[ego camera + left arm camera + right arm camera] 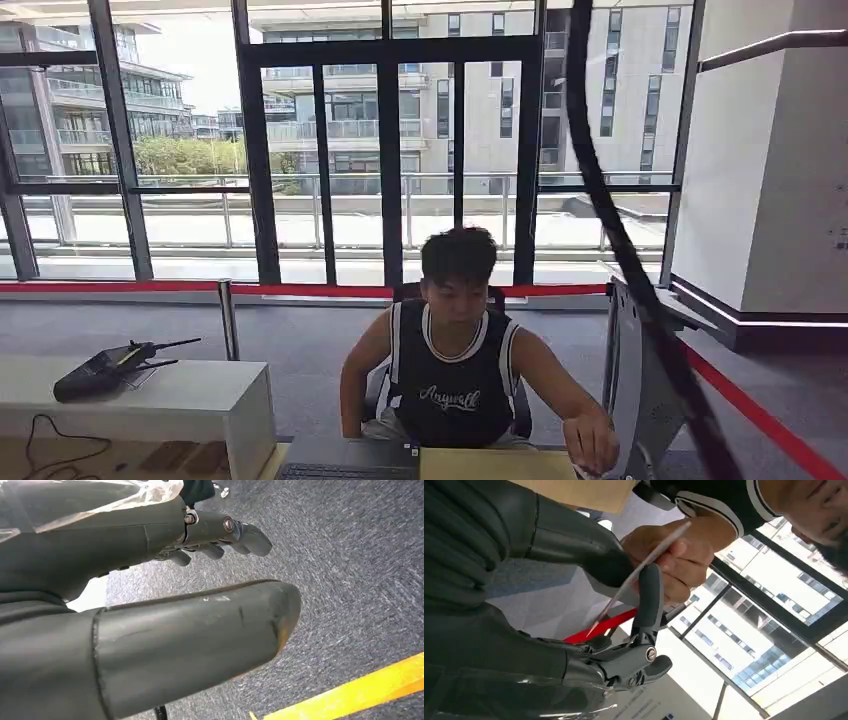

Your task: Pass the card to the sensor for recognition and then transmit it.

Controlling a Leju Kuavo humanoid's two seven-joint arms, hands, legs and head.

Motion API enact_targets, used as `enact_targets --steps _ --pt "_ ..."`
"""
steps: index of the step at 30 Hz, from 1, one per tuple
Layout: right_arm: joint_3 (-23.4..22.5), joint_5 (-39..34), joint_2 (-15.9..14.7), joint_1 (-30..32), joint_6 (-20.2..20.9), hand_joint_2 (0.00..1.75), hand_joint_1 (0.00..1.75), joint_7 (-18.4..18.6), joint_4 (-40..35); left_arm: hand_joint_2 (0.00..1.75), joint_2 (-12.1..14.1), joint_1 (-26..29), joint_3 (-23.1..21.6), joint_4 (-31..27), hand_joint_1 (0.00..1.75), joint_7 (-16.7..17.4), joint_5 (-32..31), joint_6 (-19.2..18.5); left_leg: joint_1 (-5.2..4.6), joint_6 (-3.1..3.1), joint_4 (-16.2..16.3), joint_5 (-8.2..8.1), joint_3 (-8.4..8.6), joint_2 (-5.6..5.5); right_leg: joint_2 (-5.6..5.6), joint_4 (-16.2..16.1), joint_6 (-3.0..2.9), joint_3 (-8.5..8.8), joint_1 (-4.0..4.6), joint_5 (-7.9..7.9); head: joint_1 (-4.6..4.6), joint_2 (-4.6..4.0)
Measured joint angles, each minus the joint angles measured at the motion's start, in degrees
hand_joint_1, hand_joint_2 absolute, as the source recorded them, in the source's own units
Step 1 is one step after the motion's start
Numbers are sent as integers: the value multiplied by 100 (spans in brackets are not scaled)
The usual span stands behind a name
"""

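A: Hands first, left to right. Left hand (200,580) hangs over grey carpet (350,580), fingers nearly straight, nothing in them. Right hand (624,630) pinches the card (644,565) between thumb and one raised finger; the person's hand (679,562) grips the same card.

B: So it's a handover. The robot should, I'd judge, keep the pinch firm until the person lets go (no tugging), then carry the card flat to the sensor.

A: Head view adds the seated person (455,370), their hand (590,445) at five o'clock beside a grey panel (640,390). The card shows up close in the right wrist view.
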Motion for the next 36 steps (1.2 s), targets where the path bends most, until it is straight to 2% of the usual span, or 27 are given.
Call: enact_targets --steps 13,17,24,36 --pt "79 -31 -46 1 4 175 175 11 92 0 2 0 -7 0 0 37 0 2 0 0 0 0 0 0 0 0 0 -1 0 0 -2 0" --pt "179 -131 -218 51 13 175 175 319 120 0 4 4 -7 2 0 109 72 13 0 0 1 0 1 0 0 0 0 -1 0 0 0 0" --pt "203 -378 -387 275 0 175 175 411 298 0 7 6 -4 0 0 116 166 17 0 2 1 -2 0 0 0 -2 0 -2 0 0 0 0" --pt "234 -570 -433 511 90 175 175 131 1150 0 15 10 -4 0 0 275 295 103 1 1 1 -2 -2 -1 0 -1 0 -3 1 0 0 0"
